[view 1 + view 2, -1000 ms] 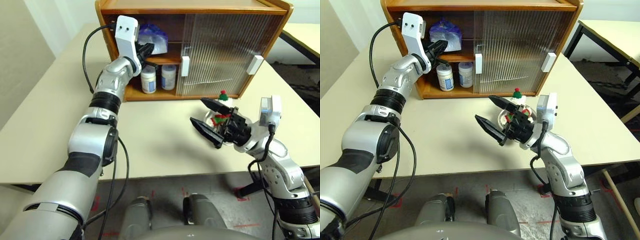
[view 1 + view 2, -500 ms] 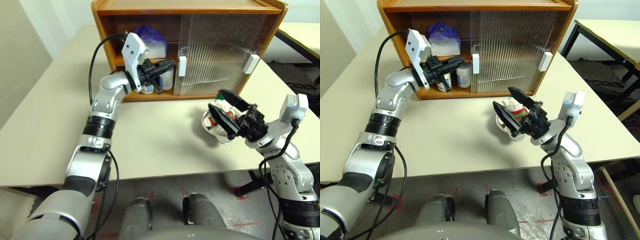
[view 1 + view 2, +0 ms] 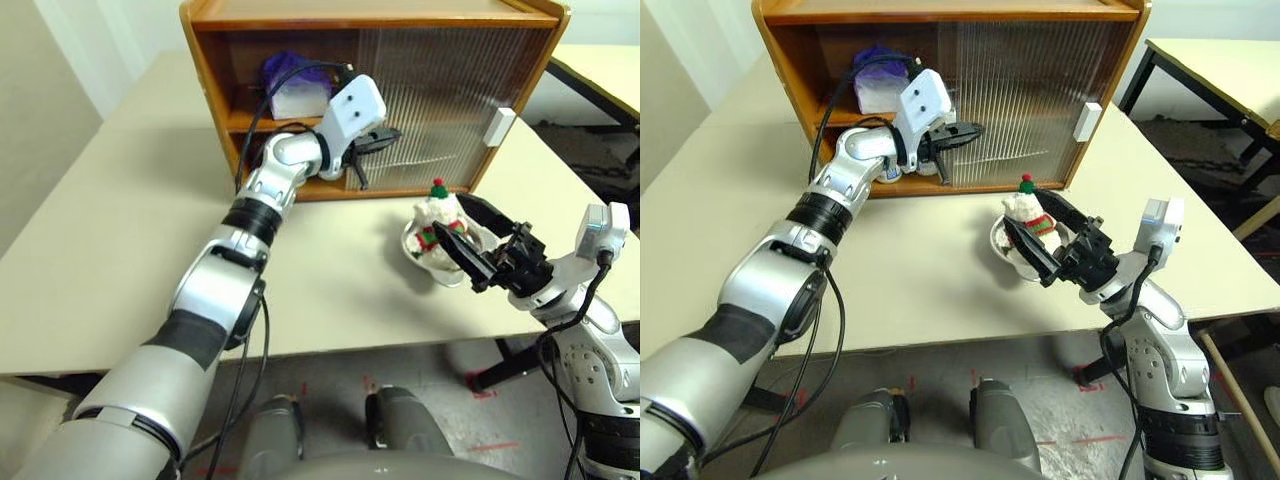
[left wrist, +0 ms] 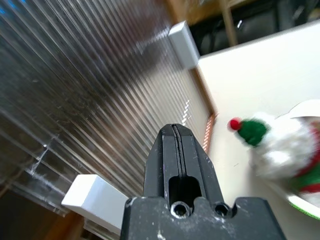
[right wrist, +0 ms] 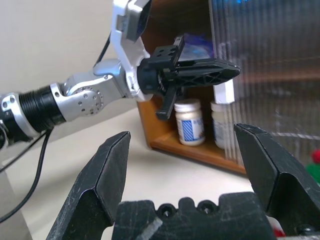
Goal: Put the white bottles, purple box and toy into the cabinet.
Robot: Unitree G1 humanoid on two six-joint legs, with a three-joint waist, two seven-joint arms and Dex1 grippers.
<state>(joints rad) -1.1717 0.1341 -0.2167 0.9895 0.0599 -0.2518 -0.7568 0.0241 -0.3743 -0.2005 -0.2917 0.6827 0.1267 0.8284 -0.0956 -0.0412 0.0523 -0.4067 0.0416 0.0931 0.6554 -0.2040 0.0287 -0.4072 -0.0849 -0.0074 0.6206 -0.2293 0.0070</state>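
Large orange-brown wooden cabinet point(image 3: 300, 12) with ribbed translucent sliding doors stands at the back of the beige tabletop point(image 3: 120, 250); soft lavender-purple tissue pack point(image 3: 285, 85) on its upper shelf, two squat white plastic jars point(image 5: 192, 122) on the lower. Left gripper point(image 3: 385, 135) clenched, empty, level before the door by a white block handle point(image 4: 95, 200). Right gripper point(image 3: 470, 235) spread wide beside the small white plush snowman point(image 3: 440, 210) in its shiny metal bowl point(image 3: 425, 262). Judgement: plush is light and squashy, bowl rim slippery; grip the snowman's body.

Beige table point(image 3: 120, 230), second table point(image 3: 1230, 70) behind, grey floor point(image 3: 330, 370)
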